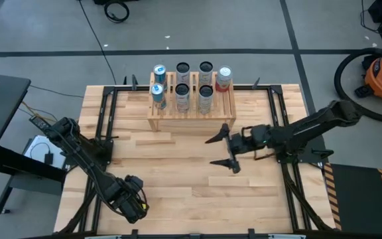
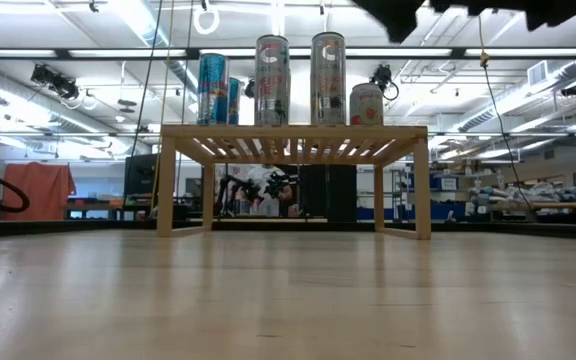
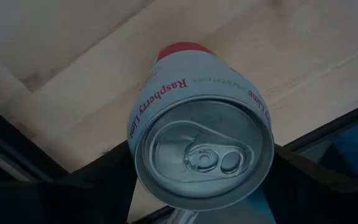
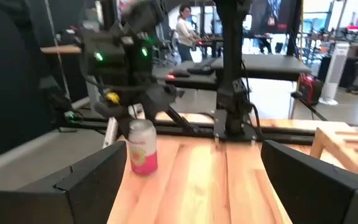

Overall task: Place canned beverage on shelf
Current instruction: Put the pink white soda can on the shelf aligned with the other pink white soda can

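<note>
My left gripper (image 1: 132,202): at the near left corner of the table (image 1: 178,199), its fingers pinching a can (image 4: 143,146) by the sides; the left wrist view looks straight onto the can's lid and pull tab, with dark fingers on both flanks.
The can: white with a pink band and red lettering, held close above or on the planks near the table's left edge; I cannot tell whether it touches the wood.
The shelf (image 1: 191,114): at the far middle of the table, well apart from my can, on the other side of the open planks.
What already stands there: seven cans on the slats, blue ones at the left, grey ones in the middle, one white and red one (image 1: 224,78) at the far right.
Free place: I judge the front right spot, in front of that white and red one, to be open.
My right gripper (image 1: 223,151): hanging over the middle right of the table, fingers spread wide, nothing between them.
Doing it well: I should keep the can upright, lift it higher than the top slats before crossing, come in from the front, and lower it straight down.
Risk: the neighbours stand close, so a wide finger could tip one; the right arm also sits near my likely path.
</note>
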`<action>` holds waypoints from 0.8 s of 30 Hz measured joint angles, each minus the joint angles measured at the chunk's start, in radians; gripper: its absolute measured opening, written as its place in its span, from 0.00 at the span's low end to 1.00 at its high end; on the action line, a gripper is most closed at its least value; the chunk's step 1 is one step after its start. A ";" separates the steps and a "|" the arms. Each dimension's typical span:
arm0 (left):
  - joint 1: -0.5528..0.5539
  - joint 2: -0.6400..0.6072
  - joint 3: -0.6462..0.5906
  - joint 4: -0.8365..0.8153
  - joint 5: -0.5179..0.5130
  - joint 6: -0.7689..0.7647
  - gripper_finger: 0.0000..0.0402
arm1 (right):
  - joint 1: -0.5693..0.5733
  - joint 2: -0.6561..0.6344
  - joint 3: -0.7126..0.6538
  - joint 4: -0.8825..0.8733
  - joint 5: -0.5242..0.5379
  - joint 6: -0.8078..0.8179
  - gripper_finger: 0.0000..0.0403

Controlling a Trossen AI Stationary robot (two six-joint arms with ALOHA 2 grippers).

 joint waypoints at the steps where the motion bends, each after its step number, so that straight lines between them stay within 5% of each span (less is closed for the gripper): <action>1: 0.000 0.000 0.000 -0.001 -0.003 0.014 0.72 | 0.001 0.033 0.000 0.026 0.006 0.000 0.95; 15: 0.052 0.006 0.044 -0.029 -0.028 0.209 0.72 | 0.001 0.487 0.003 0.493 -0.102 0.017 0.95; 24: 0.152 0.005 0.045 0.019 -0.039 0.373 0.71 | 0.005 0.679 0.121 0.511 -0.218 0.051 0.95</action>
